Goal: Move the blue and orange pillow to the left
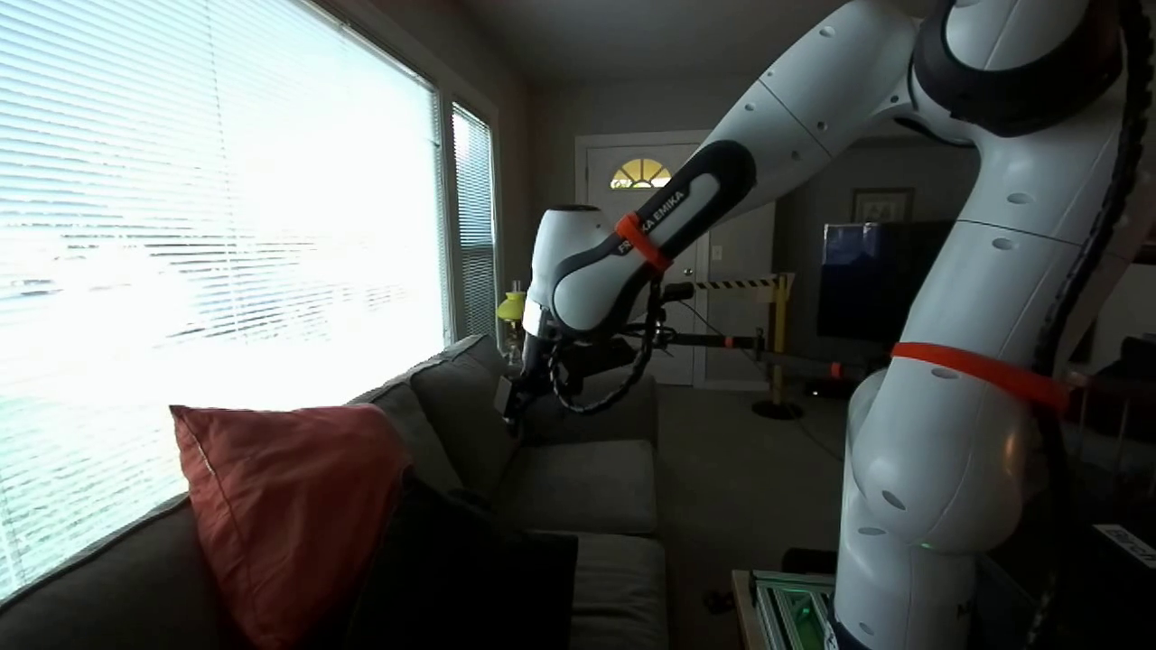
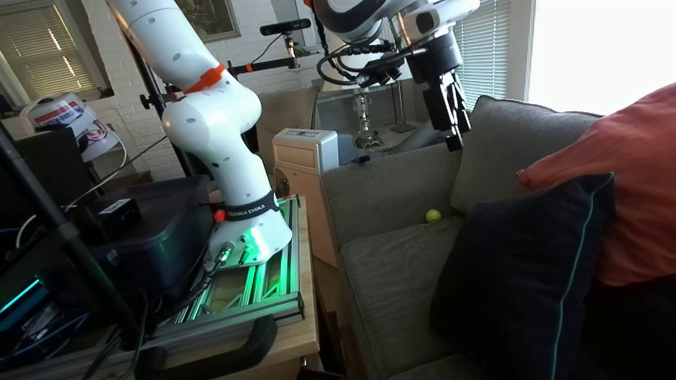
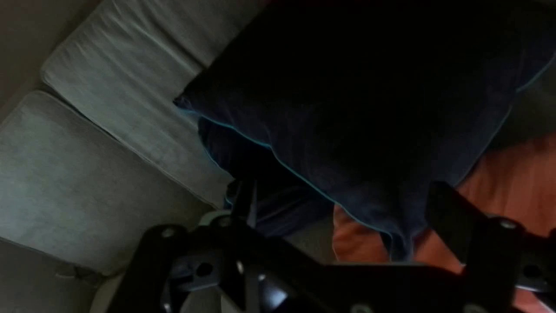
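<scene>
The coral-orange pillow [image 1: 293,506] leans on the sofa back, its upper corner standing above the back's top edge in an exterior view. It also shows at the right in an exterior view [image 2: 647,179] and the wrist view [image 3: 517,187]. A navy cushion with teal piping [image 2: 507,274] stands in front of it and hides its lower part; this cushion fills the middle of the wrist view [image 3: 369,113]. My gripper [image 2: 458,138] hangs above the sofa, apart from both. In the wrist view its fingers [image 3: 343,191] are spread, with nothing held between them.
The grey sofa's back cushion [image 2: 523,148] rises near the gripper. A yellow-green ball [image 2: 433,216] lies on the seat by the armrest [image 2: 391,184]. Window blinds [image 1: 226,226] run behind the sofa back. More dark piped fabric [image 3: 234,148] shows under the navy cushion's edge.
</scene>
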Controlling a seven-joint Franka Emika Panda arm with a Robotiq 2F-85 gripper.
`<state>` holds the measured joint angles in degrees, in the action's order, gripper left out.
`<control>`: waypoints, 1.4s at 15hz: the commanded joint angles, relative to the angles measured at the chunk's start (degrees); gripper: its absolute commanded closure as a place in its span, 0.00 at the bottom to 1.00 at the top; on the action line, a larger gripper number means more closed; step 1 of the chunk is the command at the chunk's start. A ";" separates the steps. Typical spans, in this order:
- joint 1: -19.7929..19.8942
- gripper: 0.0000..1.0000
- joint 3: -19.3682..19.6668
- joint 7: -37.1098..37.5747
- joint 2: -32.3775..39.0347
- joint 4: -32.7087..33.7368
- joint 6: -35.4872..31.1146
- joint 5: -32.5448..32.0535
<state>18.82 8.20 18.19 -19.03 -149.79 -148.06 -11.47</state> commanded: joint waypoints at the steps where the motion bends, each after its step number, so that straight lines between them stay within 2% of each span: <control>1: -3.10 0.00 3.35 -5.73 3.55 -1.76 -11.37 8.13; 4: -8.37 0.00 6.89 -14.47 7.78 -0.96 -17.41 18.59; 6: -13.97 0.00 10.73 -22.70 10.29 0.77 -18.95 26.90; 10: -20.78 0.00 15.72 -38.02 14.51 5.73 -17.76 40.58; 13: -22.27 0.00 17.37 -47.00 18.20 9.82 -16.16 48.08; 16: -21.40 0.00 17.35 -54.04 22.95 13.24 -15.81 52.75; 20: -20.24 0.00 17.39 -49.97 31.64 17.47 -17.65 49.02; 21: -20.37 0.00 17.08 -51.53 26.25 13.99 -17.22 50.10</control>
<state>-1.55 25.29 -33.33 7.31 -135.74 -165.28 38.62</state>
